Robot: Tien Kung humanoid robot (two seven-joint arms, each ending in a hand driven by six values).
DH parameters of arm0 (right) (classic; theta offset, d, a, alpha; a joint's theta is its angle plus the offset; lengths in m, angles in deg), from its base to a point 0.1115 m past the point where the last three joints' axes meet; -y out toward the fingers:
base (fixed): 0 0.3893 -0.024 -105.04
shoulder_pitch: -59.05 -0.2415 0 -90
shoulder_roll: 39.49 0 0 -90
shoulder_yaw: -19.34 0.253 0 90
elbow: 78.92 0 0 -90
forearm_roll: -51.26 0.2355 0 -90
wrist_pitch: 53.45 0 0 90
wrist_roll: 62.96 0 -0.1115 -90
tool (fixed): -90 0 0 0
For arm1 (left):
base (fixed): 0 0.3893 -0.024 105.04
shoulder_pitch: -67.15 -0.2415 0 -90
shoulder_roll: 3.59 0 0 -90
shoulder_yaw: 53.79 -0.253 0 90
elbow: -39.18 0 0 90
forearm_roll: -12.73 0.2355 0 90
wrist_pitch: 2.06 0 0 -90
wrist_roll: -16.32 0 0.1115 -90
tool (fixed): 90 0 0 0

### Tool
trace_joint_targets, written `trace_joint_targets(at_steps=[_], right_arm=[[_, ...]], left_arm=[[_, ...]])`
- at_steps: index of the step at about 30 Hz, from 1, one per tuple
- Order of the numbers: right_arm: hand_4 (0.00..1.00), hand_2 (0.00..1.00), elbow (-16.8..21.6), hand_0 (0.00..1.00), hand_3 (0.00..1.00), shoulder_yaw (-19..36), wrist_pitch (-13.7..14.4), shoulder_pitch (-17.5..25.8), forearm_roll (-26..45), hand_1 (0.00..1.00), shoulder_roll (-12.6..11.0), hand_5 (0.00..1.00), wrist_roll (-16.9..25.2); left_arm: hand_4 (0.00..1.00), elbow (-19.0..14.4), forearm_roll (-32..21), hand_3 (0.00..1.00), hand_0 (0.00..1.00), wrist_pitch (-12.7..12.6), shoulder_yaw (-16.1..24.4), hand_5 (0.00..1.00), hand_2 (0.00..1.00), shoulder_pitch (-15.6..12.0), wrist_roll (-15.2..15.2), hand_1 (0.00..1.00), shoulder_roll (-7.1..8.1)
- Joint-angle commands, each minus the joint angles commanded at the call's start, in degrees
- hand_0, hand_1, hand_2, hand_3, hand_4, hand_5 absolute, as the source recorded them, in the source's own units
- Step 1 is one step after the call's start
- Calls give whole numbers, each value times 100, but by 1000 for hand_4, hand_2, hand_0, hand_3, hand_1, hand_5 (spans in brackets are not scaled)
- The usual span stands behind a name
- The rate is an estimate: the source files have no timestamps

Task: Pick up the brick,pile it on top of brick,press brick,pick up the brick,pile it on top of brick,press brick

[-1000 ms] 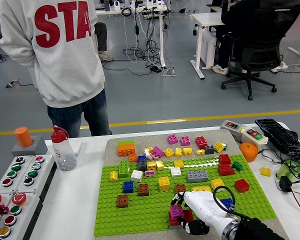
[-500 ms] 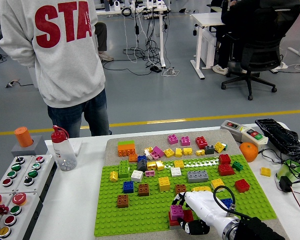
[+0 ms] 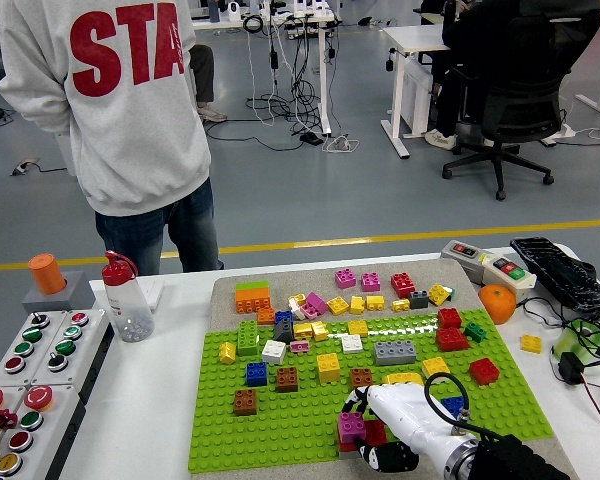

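Note:
My right hand (image 3: 365,428), white with black finger joints, reaches in from the lower right over the front of the green baseplate (image 3: 300,410). Its fingers are curled around a magenta brick (image 3: 352,426) that sits on top of a red brick (image 3: 372,434) at the plate's front edge. Many loose bricks lie farther back on the plate, among them a yellow brick (image 3: 328,367), a brown brick (image 3: 245,402) and a grey brick (image 3: 395,351). The left arm is not visible.
A person in a grey sweatshirt (image 3: 120,100) stands at the far left side, facing the table, hands unseen. A bottle (image 3: 127,297), an orange cup (image 3: 47,272) and a button panel (image 3: 25,370) are on the left. An orange (image 3: 497,302), switch box (image 3: 490,263) and keyboard (image 3: 562,275) are on the right.
The right hand has settled slightly lower and toward the front edge with the magenta brick; nothing else has moved.

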Motion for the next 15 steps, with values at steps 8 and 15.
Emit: trace_joint_targets(at_steps=[8, 15], right_arm=[[550, 690, -37, 695, 624, -1, -21, -5, -26, 689, 10, 149, 0], [566, 742, -40, 709, 694, 9, -63, 1, -48, 726, 3, 158, 5]], left_arm=[[304, 0, -4, 573, 653, -1, -6, 998, 704, -1, -1, 677, -1], [304, 0, -7, 573, 653, -2, -10, 998, 703, -3, -1, 677, -2]])
